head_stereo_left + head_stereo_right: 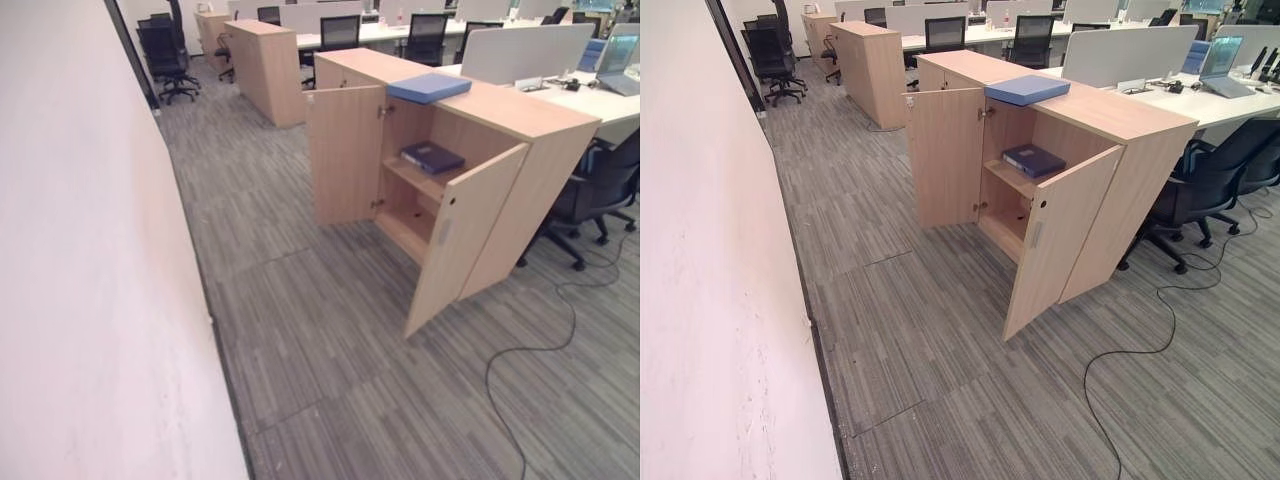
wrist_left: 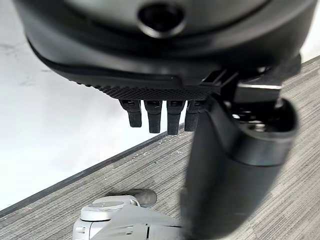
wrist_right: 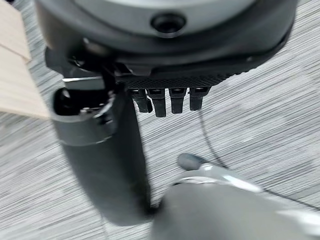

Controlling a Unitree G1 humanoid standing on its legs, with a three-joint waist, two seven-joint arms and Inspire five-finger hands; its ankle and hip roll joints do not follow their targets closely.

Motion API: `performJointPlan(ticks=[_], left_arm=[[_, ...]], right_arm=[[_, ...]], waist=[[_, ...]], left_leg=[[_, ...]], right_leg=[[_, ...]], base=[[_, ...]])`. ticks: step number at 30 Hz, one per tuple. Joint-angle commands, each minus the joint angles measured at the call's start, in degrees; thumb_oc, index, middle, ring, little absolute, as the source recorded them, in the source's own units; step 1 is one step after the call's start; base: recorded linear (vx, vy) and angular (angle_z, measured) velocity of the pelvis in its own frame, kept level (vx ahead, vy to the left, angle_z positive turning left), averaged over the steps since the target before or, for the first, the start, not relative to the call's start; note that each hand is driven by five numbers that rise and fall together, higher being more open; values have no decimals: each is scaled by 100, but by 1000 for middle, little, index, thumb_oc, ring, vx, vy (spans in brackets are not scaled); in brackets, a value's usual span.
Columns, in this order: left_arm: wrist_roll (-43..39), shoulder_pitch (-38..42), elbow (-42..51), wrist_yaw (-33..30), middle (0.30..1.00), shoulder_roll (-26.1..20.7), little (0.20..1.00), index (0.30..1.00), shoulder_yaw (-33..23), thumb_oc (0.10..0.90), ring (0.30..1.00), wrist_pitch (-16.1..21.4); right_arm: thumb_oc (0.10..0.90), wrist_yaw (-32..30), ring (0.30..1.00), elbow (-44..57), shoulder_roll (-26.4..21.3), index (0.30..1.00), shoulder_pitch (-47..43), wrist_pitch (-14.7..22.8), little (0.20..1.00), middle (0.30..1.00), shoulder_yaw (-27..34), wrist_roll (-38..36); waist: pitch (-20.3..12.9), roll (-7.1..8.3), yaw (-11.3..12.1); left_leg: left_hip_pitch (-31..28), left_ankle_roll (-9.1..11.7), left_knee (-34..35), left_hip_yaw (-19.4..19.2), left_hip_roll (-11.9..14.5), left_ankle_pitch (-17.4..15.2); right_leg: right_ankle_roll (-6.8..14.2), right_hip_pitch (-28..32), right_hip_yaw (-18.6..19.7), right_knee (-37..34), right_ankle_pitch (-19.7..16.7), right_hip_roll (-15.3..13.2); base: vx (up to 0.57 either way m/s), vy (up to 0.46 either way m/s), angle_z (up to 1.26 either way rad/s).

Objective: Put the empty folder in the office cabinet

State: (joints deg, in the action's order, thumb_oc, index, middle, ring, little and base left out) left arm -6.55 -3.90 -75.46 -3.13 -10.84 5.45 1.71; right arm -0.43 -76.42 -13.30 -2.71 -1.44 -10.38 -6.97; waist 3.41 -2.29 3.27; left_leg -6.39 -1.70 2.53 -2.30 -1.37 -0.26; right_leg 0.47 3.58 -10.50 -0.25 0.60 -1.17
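Note:
A light blue folder (image 1: 428, 87) lies flat on top of the wooden office cabinet (image 1: 545, 118). Both cabinet doors stand open: the left door (image 1: 345, 155) swung back, the right door (image 1: 465, 240) angled out toward me. Inside, a dark blue folder (image 1: 1033, 160) rests on the middle shelf. The cabinet is a few steps ahead and to my right. My left hand (image 2: 155, 112) hangs over the carpet by the wall, fingers straight and empty. My right hand (image 3: 170, 102) hangs over the carpet as well, open with nothing in it.
A white wall (image 1: 80, 260) runs along my left side. Black office chairs (image 1: 592, 190) and desks (image 1: 600, 100) stand behind the cabinet on the right. A second wooden cabinet (image 1: 265, 65) stands farther back. Grey carpet (image 1: 330, 350) stretches between me and the cabinet.

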Motion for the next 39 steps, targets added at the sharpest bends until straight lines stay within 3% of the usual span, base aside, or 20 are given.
performJointPlan(ticks=[1, 10, 20, 34, 36, 37, 38, 39], left_arm=[[-148, 107, -240, 24, 900, -128, 900, 900, -85, 800, 900, 65], [317, 157, 117, -599, 900, -146, 900, 900, 206, 800, 900, 230], [88, 153, -321, 109, 900, -100, 900, 900, 170, 800, 900, 49], [102, 177, -381, 201, 900, -130, 900, 900, 183, 800, 900, -34], [-92, 280, -306, 184, 900, -155, 900, 900, 161, 800, 900, -13], [-92, 281, -306, 184, 900, -155, 900, 900, 161, 800, 900, -14], [-106, 333, -236, 179, 900, -157, 900, 900, 219, 800, 900, -6], [-133, 349, -148, 140, 900, -160, 900, 900, 238, 800, 900, -9]], right_arm=[[800, 96, 900, -266, -7, 900, 10, -70, 900, 900, -234, 6], [800, -140, 900, -314, 102, 900, -7, 10, 900, 900, -230, -101], [800, 133, 900, -317, -10, 900, -6, -86, 900, 900, -334, 104], [800, 234, 900, -307, -111, 900, -47, -143, 900, 900, -332, 165], [800, 219, 900, -299, -149, 900, -116, -131, 900, 900, -303, 93], [800, 219, 900, -300, -148, 900, -118, -131, 900, 900, -303, 93], [800, 208, 900, -313, -171, 900, -149, -132, 900, 900, -306, 58], [800, 175, 900, -329, -224, 900, -177, -144, 900, 900, -326, 52]], waist=[[30, 265, 29], [73, 325, 58], [11, 298, -30], [121, 339, -34], [364, 445, -11], [358, 443, -15], [522, 466, -1], [688, 454, 66]], left_leg=[[-85, 210, 247, -11, -141, -286], [-98, 218, 247, 50, -143, -278], [-154, 224, 247, -28, -118, -316], [-249, 263, 247, 5, -25, -285], [302, 380, -845, -69, -3, -550], [325, 381, -876, -66, 0, -565], [795, 476, -1888, -165, 97, -551], [1339, 506, -3056, -118, 196, -197]], right_leg=[[549, 278, -167, -475, -235, -283], [554, 315, -208, -475, -223, -275], [537, 353, -165, -475, -204, -246], [446, 449, -163, -475, -133, -193], [352, 436, -215, -383, -95, -243], [351, 426, -219, -379, -94, -241], [241, 450, -277, -271, 19, -231], [107, 570, -313, -284, 92, -151]], base=[[0, -6, 5], [-3, -8, 5], [0, 0, 0], [13, -40, 0], [-66, -118, 9], [-58, -121, 24], [-21, -171, 33], [-19, -210, 33]])
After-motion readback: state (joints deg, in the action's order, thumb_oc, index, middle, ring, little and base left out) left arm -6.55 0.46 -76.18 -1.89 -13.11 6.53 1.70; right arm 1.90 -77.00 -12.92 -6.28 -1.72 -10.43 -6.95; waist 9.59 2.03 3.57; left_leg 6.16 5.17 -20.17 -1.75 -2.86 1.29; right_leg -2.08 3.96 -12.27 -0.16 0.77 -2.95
